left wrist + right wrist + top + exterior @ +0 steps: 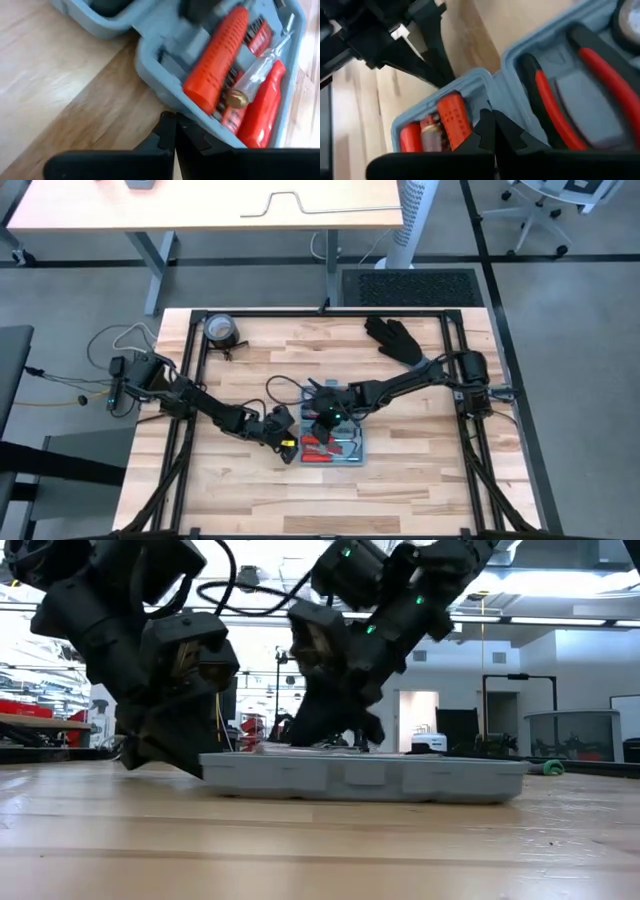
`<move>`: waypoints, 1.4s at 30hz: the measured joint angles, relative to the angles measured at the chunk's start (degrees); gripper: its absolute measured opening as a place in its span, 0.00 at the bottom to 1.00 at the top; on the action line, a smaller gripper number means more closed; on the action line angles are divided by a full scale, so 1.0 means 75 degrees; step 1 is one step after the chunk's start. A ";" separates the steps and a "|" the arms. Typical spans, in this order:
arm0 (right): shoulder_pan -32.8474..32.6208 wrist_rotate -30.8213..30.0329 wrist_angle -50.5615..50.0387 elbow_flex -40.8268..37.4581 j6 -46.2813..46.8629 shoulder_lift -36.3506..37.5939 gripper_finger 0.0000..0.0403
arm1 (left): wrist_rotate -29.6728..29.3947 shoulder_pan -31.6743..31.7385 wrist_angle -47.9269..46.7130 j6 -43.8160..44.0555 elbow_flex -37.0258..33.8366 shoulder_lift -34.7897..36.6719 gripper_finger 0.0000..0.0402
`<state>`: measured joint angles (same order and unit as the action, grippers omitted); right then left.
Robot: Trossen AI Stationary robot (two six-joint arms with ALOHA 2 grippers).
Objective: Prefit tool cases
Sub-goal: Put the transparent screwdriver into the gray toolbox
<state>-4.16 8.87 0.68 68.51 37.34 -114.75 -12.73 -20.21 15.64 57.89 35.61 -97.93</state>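
Note:
The light-blue tool case (345,448) lies open and flat on the wooden table, with red-handled tools (220,60) in its slots. My left gripper (287,444) is at the case's left side, fingers shut, low on the table. My right gripper (326,417) reaches down from the right over the case's middle, fingers shut. In the right wrist view they (492,125) stand over the ridge between the half with red pliers (555,110) and the half with a red screwdriver handle (452,117). My left gripper's shut fingertips (167,127) meet the outer wall of the case's left side (165,100), coming slanting down from the table's left. The case stays flat on the table. My right gripper's shut fingertips (487,122) point down at the ridge between the case's two halves (495,95); I cannot tell whether they touch it.
A black glove (395,338) lies at the table's far right, and a round tape roll (221,330) at the far left. Bare wood lies near the front edge. A black frame (320,312) borders the table.

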 joint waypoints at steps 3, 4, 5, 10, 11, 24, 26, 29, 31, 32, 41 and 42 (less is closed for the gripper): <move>0.0034 -0.0219 -0.0765 0.0000 -0.0483 0.0424 0.00 | 0.0001 -0.0023 -0.0014 -0.0142 0.0070 -0.0009 0.00; 0.0010 -0.0279 -0.0987 0.0002 -0.0647 0.0575 0.00 | -0.0003 -0.0026 -0.0077 -0.0145 0.0070 0.0037 0.00; -0.0029 -0.0337 -0.1221 0.0007 -0.0806 0.0706 0.00 | -0.0003 -0.0026 -0.0137 -0.0146 0.0070 0.0068 0.00; -0.0740 -0.0715 -0.1495 -0.0457 -0.1408 0.1237 0.00 | 0.0009 -0.0032 -0.0237 -0.0231 0.0070 0.0122 0.00; -0.0954 -0.0826 -0.1553 -0.0556 -0.1598 0.1291 0.00 | 0.0009 -0.0033 -0.0256 -0.0208 0.0070 0.0122 0.00; -0.1622 -0.1598 -0.0283 -0.0603 -0.3182 0.0629 0.36 | 0.0035 -0.0041 -0.0271 -0.0264 0.0070 0.0128 0.00; -0.1620 -0.1589 -0.0399 -0.0641 -0.3173 0.0608 0.40 | 0.0041 -0.0041 -0.0277 -0.0259 0.0067 0.0128 0.00; -0.1623 -0.1601 -0.0108 -0.0601 -0.3168 0.0466 0.42 | 0.0048 -0.0041 -0.0268 -0.0254 0.0067 0.0131 0.00; -0.1626 -0.1624 -0.0157 -0.0621 -0.3167 0.0391 0.41 | 0.0050 -0.0041 -0.0271 -0.0244 0.0067 0.0128 0.00; -0.1626 -0.1616 -0.0123 -0.0612 -0.3170 0.0352 0.41 | 0.0050 -0.0041 -0.0264 -0.0240 0.0065 0.0128 0.00; -0.1655 -0.2196 -0.0025 -0.0600 -0.3401 0.0162 0.32 | -0.0138 -0.0041 -0.0236 -0.0150 0.0059 0.0128 0.00; -0.1651 -0.2284 -0.0079 -0.0600 -0.3440 0.0162 0.30 | -0.0140 -0.0018 -0.0236 -0.0162 0.0059 0.0128 0.00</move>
<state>-16.55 -8.26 0.09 64.01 11.54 -113.54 -13.78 -20.34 13.87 56.67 36.05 -96.97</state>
